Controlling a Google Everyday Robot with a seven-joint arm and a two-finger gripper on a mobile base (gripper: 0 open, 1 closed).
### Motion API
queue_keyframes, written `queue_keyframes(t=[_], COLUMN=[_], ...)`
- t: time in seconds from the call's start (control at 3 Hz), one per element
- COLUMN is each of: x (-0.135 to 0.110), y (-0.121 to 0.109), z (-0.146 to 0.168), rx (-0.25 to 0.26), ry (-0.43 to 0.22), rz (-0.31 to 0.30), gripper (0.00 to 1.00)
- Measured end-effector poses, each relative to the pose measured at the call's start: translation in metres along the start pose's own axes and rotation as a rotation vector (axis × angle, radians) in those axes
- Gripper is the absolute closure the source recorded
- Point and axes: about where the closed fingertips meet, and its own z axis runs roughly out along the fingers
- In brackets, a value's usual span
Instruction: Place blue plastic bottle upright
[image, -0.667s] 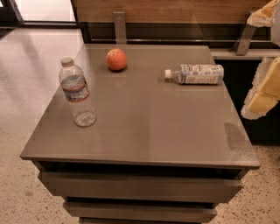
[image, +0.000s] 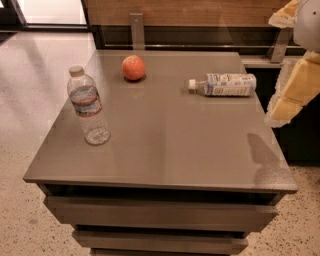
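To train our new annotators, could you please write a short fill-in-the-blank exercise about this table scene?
1. The blue plastic bottle lies on its ____.
2. The ribbed clear bottle near the orange fruit stands ____.
3. The gripper hangs at the picture's ____ edge, beside the table.
Missing words: side; upright; right.

No text can be read anywhere. The blue plastic bottle (image: 227, 84), lying on the tabletop (image: 165, 145), has a pale blue-and-white label whose dark print cannot be made out. The red-and-blue band on the upright water bottle (image: 89, 107) is just as illegible. The gripper (image: 290, 80), at the right edge beside the tabletop, shows no markings.
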Motion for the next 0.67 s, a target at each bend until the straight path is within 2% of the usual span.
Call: queue_keyframes(t=[0.33,0.67], x=[-0.012,-0.024], y=[-0.018,-0.031], z=[0.028,0.062], rx=[-0.038,-0.104], ry=[-0.011,-0.031], rz=[-0.035,-0.069], gripper=[0.0,0.0])
